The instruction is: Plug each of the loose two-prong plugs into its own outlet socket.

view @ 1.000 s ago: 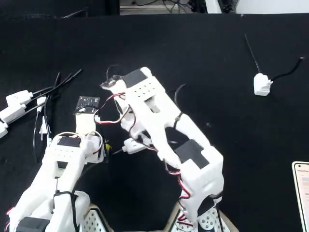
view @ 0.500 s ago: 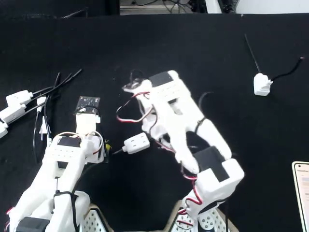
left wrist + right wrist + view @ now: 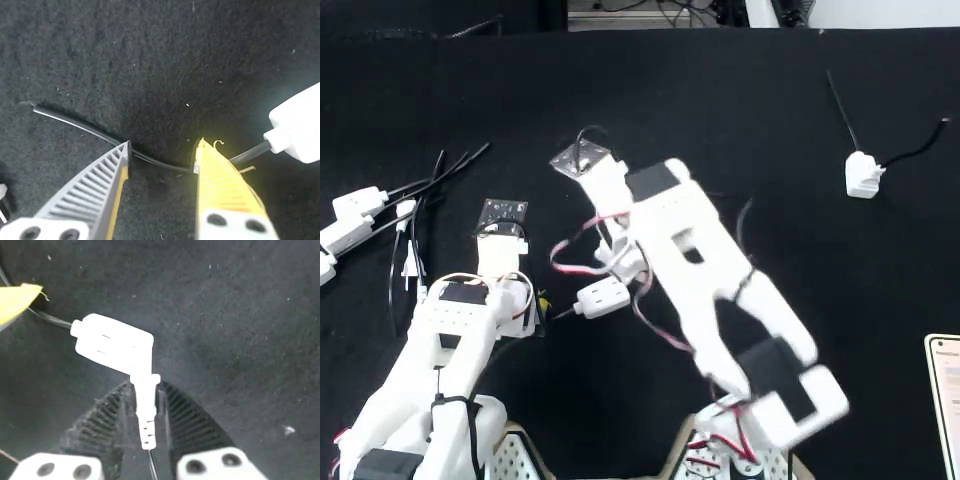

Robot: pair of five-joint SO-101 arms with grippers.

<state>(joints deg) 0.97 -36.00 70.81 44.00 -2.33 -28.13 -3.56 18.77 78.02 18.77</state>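
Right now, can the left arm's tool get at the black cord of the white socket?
Probably yes. The left tool is open, with both fingertips over the black cord, close to the white socket. Nothing lies between the tool and the cord.

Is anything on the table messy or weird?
Yes. At the table's left edge, white plugs and black cords lie in a crisscrossed jumble, while one white corded piece sits alone far over on the opposite side.

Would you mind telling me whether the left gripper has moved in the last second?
No. The left gripper keeps its spot at the black cord of the white socket.
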